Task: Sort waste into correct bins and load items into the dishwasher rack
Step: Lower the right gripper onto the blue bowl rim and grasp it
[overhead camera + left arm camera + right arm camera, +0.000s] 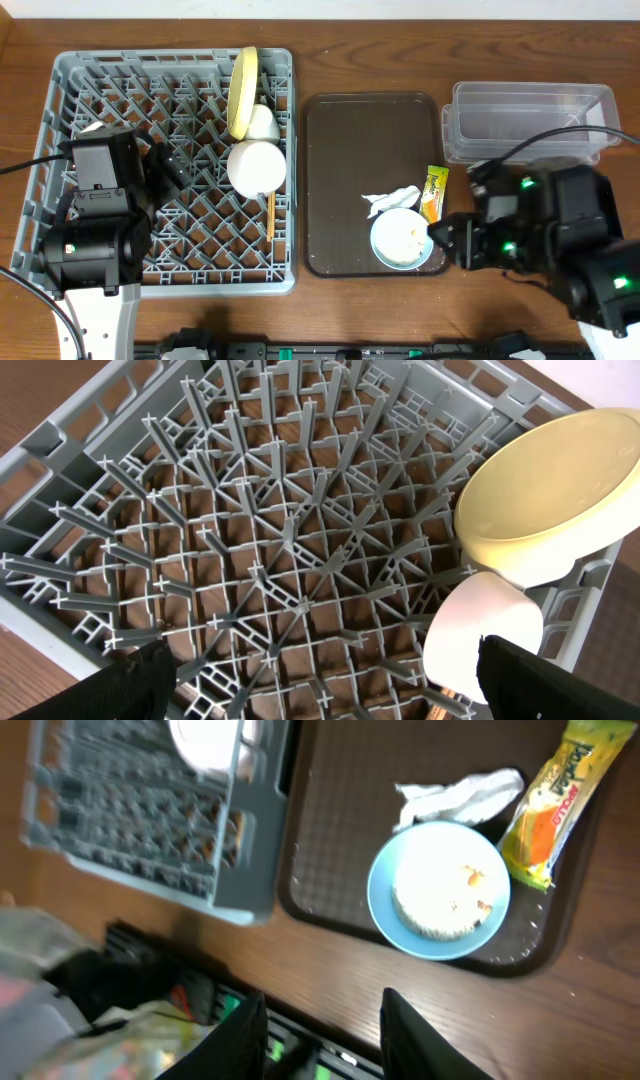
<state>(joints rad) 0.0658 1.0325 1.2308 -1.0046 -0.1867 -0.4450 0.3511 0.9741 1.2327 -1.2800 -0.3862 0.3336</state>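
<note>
1. Landmark: the large brown rectangular plastic serving tray [345, 160] at mid-table. All places below are given from it.
2. To the tray's left, just beside it, stands the large square grey plastic dishwasher rack [180, 60] with its grid of pegs.
3. The rack's side nearest the tray holds a round yellow plate [243, 90] on edge. A small white cup [264, 122] is touching it, with a white bowl [255, 165] next along, mouth down. Thin wooden chopsticks [270, 215] lie flat just on the near side of the bowl.
4. On the tray, in its near right corner, sits a light blue bowl [440, 885] holding white rice-like food scraps [432, 900] (a few orange flecks among them).
5. A crumpled white paper napkin [455, 798] lies on the tray against the bowl's far rim.
6. A small yellow-green and orange snack wrapper [550, 800] lies along the tray's right edge.
7. A clear rectangular plastic container [530, 115] stands on the table just right of the tray's far corner.
8. The left gripper [325, 655] hangs over the rack, well left of the tray, its claw spread wide and empty.
9. The right gripper [325, 1020] hovers by the tray's near right corner, beside the blue bowl. Its claw is only partly spread, with nothing between the fingers.
</note>
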